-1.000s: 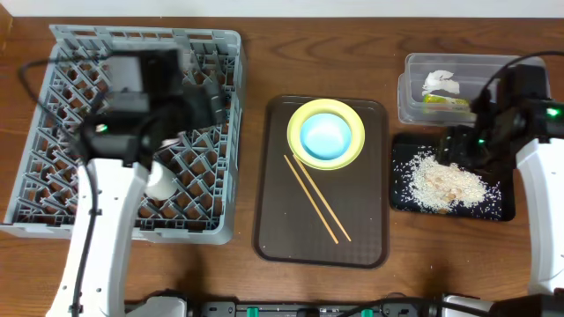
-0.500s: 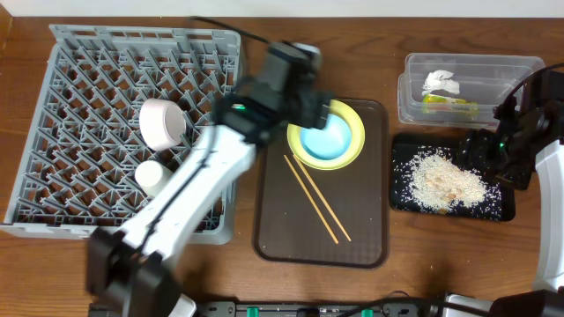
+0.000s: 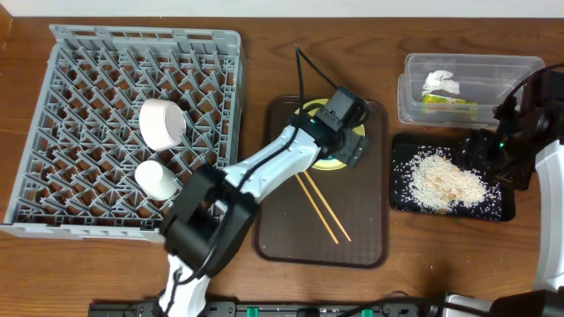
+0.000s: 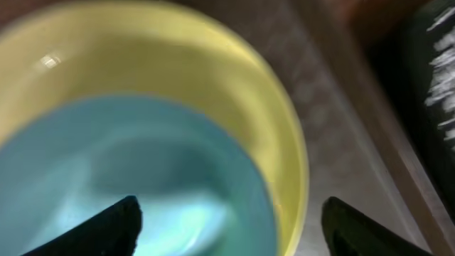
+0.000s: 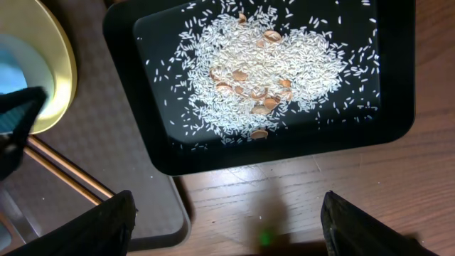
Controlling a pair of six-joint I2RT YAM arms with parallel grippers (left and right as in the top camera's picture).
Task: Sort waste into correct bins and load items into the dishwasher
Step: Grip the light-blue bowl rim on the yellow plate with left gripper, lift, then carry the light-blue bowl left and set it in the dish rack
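My left gripper (image 4: pixel 231 220) is open just above the light blue bowl (image 4: pixel 142 171), which sits in the yellow plate (image 4: pixel 284 142); one finger is over the bowl, the other past the plate's rim. In the overhead view the left arm (image 3: pixel 344 132) covers the bowl. The chopsticks (image 3: pixel 319 208) lie on the brown tray. The pale bowl (image 3: pixel 162 122) and white cup (image 3: pixel 155 179) sit in the grey dish rack (image 3: pixel 53 53). The tissue (image 3: pixel 441 83) and wrapper (image 3: pixel 445 102) lie in the clear tub (image 3: pixel 476 66). Rice (image 5: pixel 263 71) fills the black tray (image 5: pixel 142 107). My right gripper (image 5: pixel 227 220) is open and empty over bare wood.
The brown serving tray (image 3: pixel 273 229) lies between the rack and the black tray (image 3: pixel 405 198). The right arm (image 3: pixel 529 150) stands at the table's right edge, beside the tub. Bare wood runs along the front edge.
My left arm swung from over the rack to the plate and bowl on the brown tray. The pale bowl now shows in the rack. The right arm drew slightly right, then held still.
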